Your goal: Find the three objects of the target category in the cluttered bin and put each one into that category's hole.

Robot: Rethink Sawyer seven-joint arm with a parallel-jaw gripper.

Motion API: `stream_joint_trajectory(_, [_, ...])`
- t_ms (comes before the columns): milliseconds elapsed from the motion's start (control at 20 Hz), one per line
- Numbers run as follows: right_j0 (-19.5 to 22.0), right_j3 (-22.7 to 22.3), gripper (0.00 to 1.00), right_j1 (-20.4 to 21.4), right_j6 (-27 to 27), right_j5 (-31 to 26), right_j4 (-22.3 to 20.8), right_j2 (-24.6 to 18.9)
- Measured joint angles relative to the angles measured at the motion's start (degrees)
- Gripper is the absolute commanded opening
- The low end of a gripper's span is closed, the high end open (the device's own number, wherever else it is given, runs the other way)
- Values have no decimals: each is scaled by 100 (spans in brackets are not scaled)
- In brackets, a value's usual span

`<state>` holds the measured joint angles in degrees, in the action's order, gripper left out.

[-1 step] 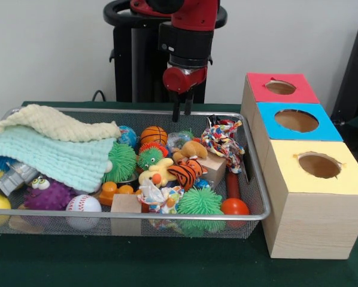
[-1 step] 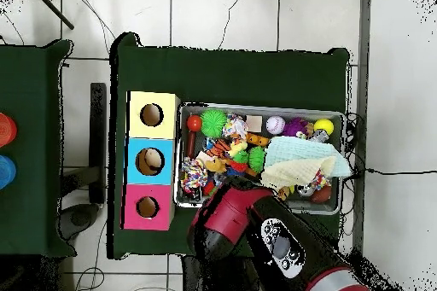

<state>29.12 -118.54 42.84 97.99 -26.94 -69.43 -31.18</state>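
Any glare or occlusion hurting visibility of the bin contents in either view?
Front view: even lighting, no strong glare; the cloths hide the toys under them, and the bin wall partly screens the nearest ones. Overhead view: the arm covers the bin's edge nearest the base, hiding the gripper; toys read small.

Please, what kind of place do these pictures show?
Probably a robotics lab test station. A robot arm's gripper hangs over a wire bin of mixed toys, beside three wooden boxes with holes, on a green-covered table over tiled floor.
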Motion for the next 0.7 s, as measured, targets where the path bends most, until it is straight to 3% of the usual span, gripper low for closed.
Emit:
stream_joint_trajectory(400, [22,-5,100,-20,0,2,1,-10])
stream_joint_trajectory(700, [302,-27,100,-20,-32,1,-1,-186])
